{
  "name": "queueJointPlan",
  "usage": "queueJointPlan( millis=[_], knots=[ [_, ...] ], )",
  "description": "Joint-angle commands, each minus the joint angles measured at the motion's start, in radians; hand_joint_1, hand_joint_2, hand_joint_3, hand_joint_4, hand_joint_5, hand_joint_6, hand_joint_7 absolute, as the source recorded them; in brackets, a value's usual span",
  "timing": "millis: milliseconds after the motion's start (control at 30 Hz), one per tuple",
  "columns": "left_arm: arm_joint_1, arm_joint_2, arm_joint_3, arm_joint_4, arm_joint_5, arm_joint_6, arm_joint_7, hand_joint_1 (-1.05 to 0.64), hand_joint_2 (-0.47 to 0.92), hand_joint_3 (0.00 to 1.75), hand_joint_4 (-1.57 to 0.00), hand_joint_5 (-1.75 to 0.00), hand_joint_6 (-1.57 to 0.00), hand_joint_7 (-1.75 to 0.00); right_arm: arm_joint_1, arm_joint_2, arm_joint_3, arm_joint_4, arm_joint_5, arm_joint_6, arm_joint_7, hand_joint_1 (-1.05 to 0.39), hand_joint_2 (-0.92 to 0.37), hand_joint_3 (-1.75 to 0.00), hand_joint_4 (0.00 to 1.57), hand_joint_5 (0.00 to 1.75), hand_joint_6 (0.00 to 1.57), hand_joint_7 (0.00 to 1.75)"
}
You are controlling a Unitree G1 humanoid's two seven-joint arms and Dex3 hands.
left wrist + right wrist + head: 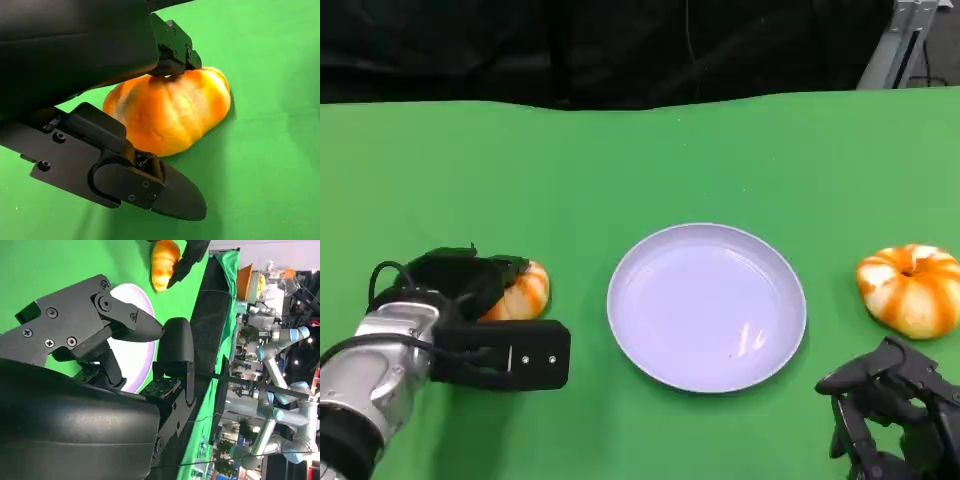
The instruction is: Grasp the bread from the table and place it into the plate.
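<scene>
The left hand sits over a bread roll at about nine o'clock from the plate, on the green tabletop. In the left wrist view an upper finger presses on the top of the roll while a flat lower finger lies beside and under its near flank, but the hand is still open around the bread, and the roll appears to rest on the cloth, not lifted. To do this step well, the grip should settle before any lift: both contacts ought to bear across the widest part of the roll, since the crust is rounded and likely to squirm out of a shallow pinch. Squeeze gently; soft bread will dent. Then raise it straight up, carry it toward three o'clock, and lower it over the middle of the plate rather than its sloped rim. A second roll lies at three o'clock from the plate, with the right hand near it at about seven o'clock, fingers loosely curled and holding nothing; I cannot tell whether they are spread or closed.
</scene>
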Motion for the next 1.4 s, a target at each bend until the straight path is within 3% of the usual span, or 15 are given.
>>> queueJointPlan(
  millis=[33, 333, 433, 467, 567, 633, 667, 700, 733, 767, 800, 867, 900, 1067, 1400],
  knots=[
    [-0.004, -0.001, -0.005, 0.045, -0.024, -0.014, 0.036, -0.89, 0.92, 0.10, -0.18, -0.04, -0.32, -0.03, 0.012, -0.003, -0.001, -0.028, 0.003, -0.001, -0.009, -0.14, -0.67, -0.98, 0.81, 1.71, 0.77, 1.45],
    [-0.011, 0.002, -0.006, 0.105, -0.054, -0.059, 0.080, -0.75, 0.92, 0.14, -0.27, -0.05, -0.37, -0.03, 0.017, -0.003, -0.001, -0.035, 0.002, 0.003, -0.015, -0.14, -0.66, -0.99, 0.82, 1.71, 0.77, 1.46],
    [0.010, -0.022, 0.019, 0.120, -0.084, -0.083, 0.176, -0.36, 0.92, 0.15, -0.61, -0.09, -0.54, -0.04, 0.016, -0.006, 0.000, -0.034, 0.012, 0.002, -0.007, -0.13, -0.65, -1.00, 0.82, 1.70, 0.77, 1.46],
    [0.017, -0.031, 0.029, 0.130, -0.095, -0.096, 0.219, -0.20, 0.92, 0.16, -0.81, -0.16, -0.67, -0.08, 0.016, -0.007, 0.000, -0.033, 0.012, 0.000, -0.005, -0.13, -0.66, -1.01, 0.82, 1.70, 0.77, 1.45],
    [0.024, -0.042, 0.047, 0.159, -0.128, -0.138, 0.283, -0.07, 0.92, 0.17, -0.98, -0.17, -0.90, -0.11, 0.016, -0.007, -0.001, -0.035, 0.013, 0.004, -0.004, -0.14, -0.66, -1.00, 0.82, 1.71, 0.77, 1.46],
    [0.026, -0.040, 0.062, 0.169, -0.160, -0.175, 0.285, -0.05, 0.92, 0.18, -1.01, -0.16, -0.95, -0.12, 0.015, -0.008, -0.001, -0.036, 0.013, 0.007, -0.004, -0.14, -0.65, -1.00, 0.82, 1.71, 0.77, 1.46],
    [0.030, -0.036, 0.071, 0.166, -0.177, -0.198, 0.286, -0.04, 0.92, 0.29, -1.00, -0.72, -1.13, -0.17, 0.016, -0.008, -0.002, -0.037, 0.011, 0.008, -0.005, -0.14, -0.65, -1.01, 0.82, 1.71, 0.77, 1.46],
    [0.032, -0.032, 0.077, 0.164, -0.189, -0.215, 0.287, -0.05, 0.90, 0.38, -0.92, -1.10, -1.19, -0.25, 0.016, -0.009, -0.003, -0.037, 0.010, 0.009, -0.005, -0.14, -0.65, -1.01, 0.82, 1.71, 0.77, 1.46],
    [0.036, -0.028, 0.080, 0.159, -0.195, -0.228, 0.298, -0.05, 0.88, 0.45, -0.87, -1.30, -1.17, -0.39, 0.015, -0.008, -0.003, -0.037, 0.009, 0.008, -0.006, -0.14, -0.65, -1.01, 0.82, 1.71, 0.77, 1.46],
    [0.037, -0.026, 0.081, 0.157, -0.195, -0.235, 0.307, -0.05, 0.85, 0.55, -0.81, -1.56, -0.94, -1.00, 0.015, -0.008, -0.003, -0.036, 0.008, 0.008, -0.006, -0.14, -0.64, -1.01, 0.82, 1.71, 0.77, 1.46],
    [0.038, -0.025, 0.082, 0.157, -0.195, -0.240, 0.312, -0.05, 0.83, 0.59, -0.79, -1.65, -0.83, -1.26, 0.015, -0.008, -0.003, -0.035, 0.008, 0.007, -0.006, -0.14, -0.64, -1.01, 0.82, 1.71, 0.77, 1.46],
    [0.045, -0.016, 0.091, 0.129, -0.202, -0.260, 0.333, -0.07, 0.84, 0.63, -0.75, -1.73, -0.65, -1.60, 0.015, -0.009, -0.003, -0.036, 0.013, 0.010, -0.004, -0.14, -0.64, -1.02, 0.82, 1.71, 0.77, 1.46],
    [0.047, -0.014, 0.093, 0.120, -0.204, -0.265, 0.338, -0.07, 0.84, 0.64, -0.74, -1.74, -0.61, -1.67, 0.015, -0.009, -0.003, -0.036, 0.014, 0.011, -0.003, -0.14, -0.64, -1.01, 0.82, 1.71, 0.77, 1.46],
    [0.059, 0.002, 0.126, -0.062, -0.211, -0.255, 0.332, -0.04, 0.81, 0.64, -0.74, -1.75, -0.58, -1.74, 0.013, -0.008, -0.005, -0.032, 0.022, 0.011, 0.001, -0.14, -0.66, -0.99, 0.83, 1.70, 0.78, 1.43],
    [0.063, -0.014, 0.139, -0.368, -0.205, -0.236, 0.240, -0.08, 0.72, 0.75, -0.77, -1.75, -0.74, -1.58, 0.008, -0.011, -0.007, -0.032, 0.025, 0.020, 0.005, -0.14, -0.67, -0.96, 0.82, 1.71, 0.77, 1.44]
  ],
)
